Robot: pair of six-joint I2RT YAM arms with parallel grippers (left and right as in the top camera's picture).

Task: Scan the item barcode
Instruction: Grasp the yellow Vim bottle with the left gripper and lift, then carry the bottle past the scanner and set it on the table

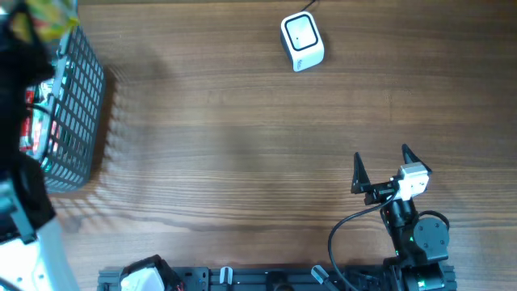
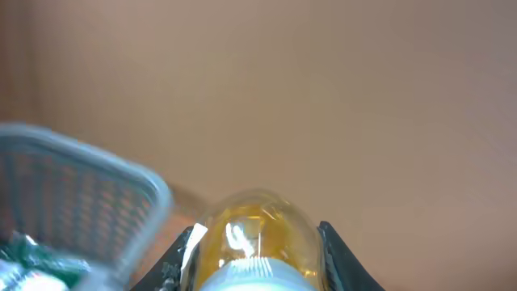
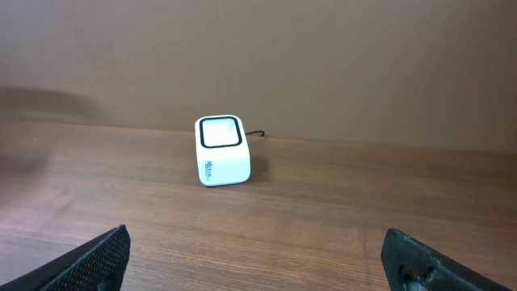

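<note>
The item is a shiny yellow packet with a pale crimped end (image 2: 257,222). My left gripper (image 2: 258,242) is shut on it, one black finger on each side of its body. It hangs above the basket's edge, and the overhead view shows it as a blurred yellow shape (image 1: 50,18) at the far left corner. No barcode shows on it. The white scanner (image 1: 302,40) with a dark square window stands at the back of the table, also visible as the scanner (image 3: 222,150) in the right wrist view. My right gripper (image 1: 380,166) is wide open and holds nothing, near the front right.
A grey wire basket (image 1: 77,113) stands at the left edge with red packets (image 1: 32,121) inside. Its rim (image 2: 81,174) and a green packet (image 2: 32,259) show in the left wrist view. The arms' base rail (image 1: 266,279) runs along the front edge.
</note>
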